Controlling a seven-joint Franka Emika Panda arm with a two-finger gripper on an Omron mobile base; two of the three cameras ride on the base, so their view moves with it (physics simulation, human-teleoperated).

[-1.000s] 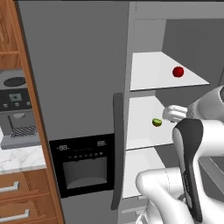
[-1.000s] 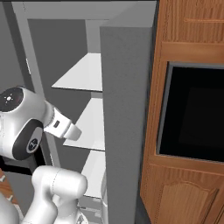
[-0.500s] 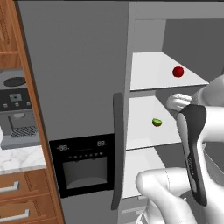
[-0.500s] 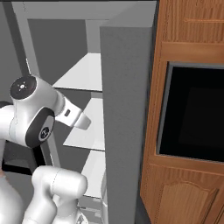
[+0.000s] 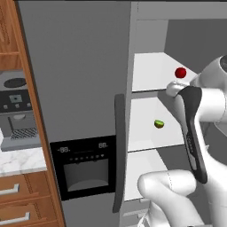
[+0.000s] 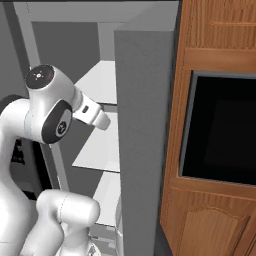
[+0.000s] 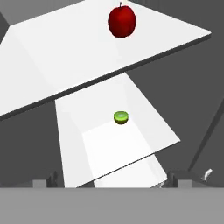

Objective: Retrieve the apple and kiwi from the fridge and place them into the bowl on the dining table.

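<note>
The grey fridge [image 5: 80, 66] has its right side open, showing white shelves. On the upper shelf sits the red apple [image 5: 180, 72] [image 7: 121, 21]. One shelf lower lies the green-brown kiwi [image 5: 159, 124] [image 7: 120, 117]. My gripper [image 5: 172, 90] [image 6: 102, 120] [image 7: 111, 181] hovers in front of the shelves at the height of the upper shelf's front edge, just left of and below the apple and above the kiwi. It is open, fingertips [image 7: 179, 179] wide apart with nothing between them. The bowl and the dining table are out of view.
The opened fridge door [image 6: 142, 140] stands edge-on right of my arm, with a black wall oven [image 6: 220, 130] in wooden cabinetry beyond it. The closed left door carries a dark handle [image 5: 119, 150] and dispenser panel [image 5: 86, 166]. A coffee machine [image 5: 17, 106] sits on a marble counter at left.
My arm has lifted and reached forward; the hand has risen from the kiwi's shelf level to the upper shelf's edge, nearer the apple. The fruits have not moved, and the gripper stays open.
</note>
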